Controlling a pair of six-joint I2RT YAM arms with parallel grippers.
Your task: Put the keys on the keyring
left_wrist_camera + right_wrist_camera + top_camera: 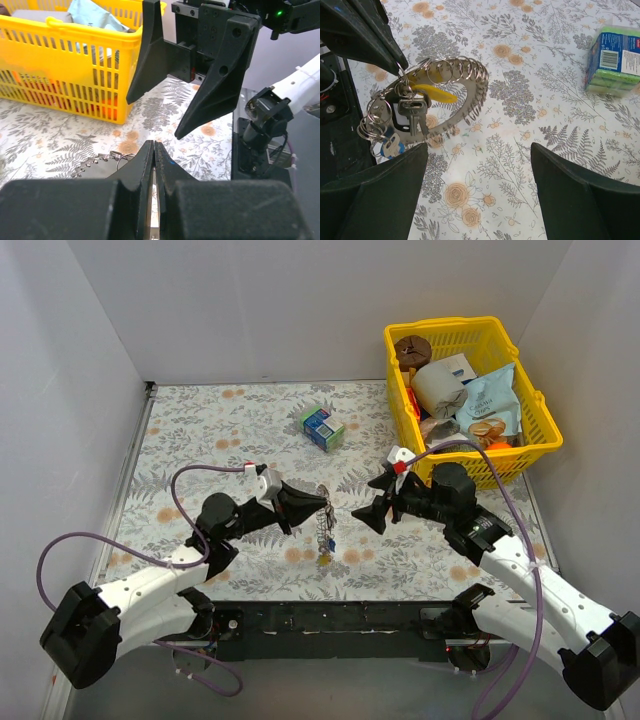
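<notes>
Two grippers faced each other tip to tip above the patterned table [200, 430]. The left gripper [322, 503] was closed: its own wrist view showed the fingers nearly together with only a slight gap. It pinched the rim of the keyring [451, 95].

The keyring hung just ahead of and below the left fingertips, clear of the table and tilted. In the top view it appeared nearly edge-on. A row of small split rings [460, 66] was threaded along its band.

The keys [413, 114] hung in a cluster from the part of the keyring nearest the left fingertips, directly beneath them. A yellow-headed key [437, 93] lay across the central hole. A blue-headed key [390, 148] hung lowest in the cluster.

The right gripper [479, 148] stood wide open with nothing between its fingers. The keyring was ahead of it, near but not touching, and offset toward the finger seen on the left of the right wrist view. Neither right finger contacted the keys.

A blue-green carton [615, 62] rested on the table ahead of the right gripper, on the opposite side from the keyring and well apart from both grippers. A yellow basket [452, 328] of assorted items stood beyond and to the right of the right gripper, well apart from the keyring.
</notes>
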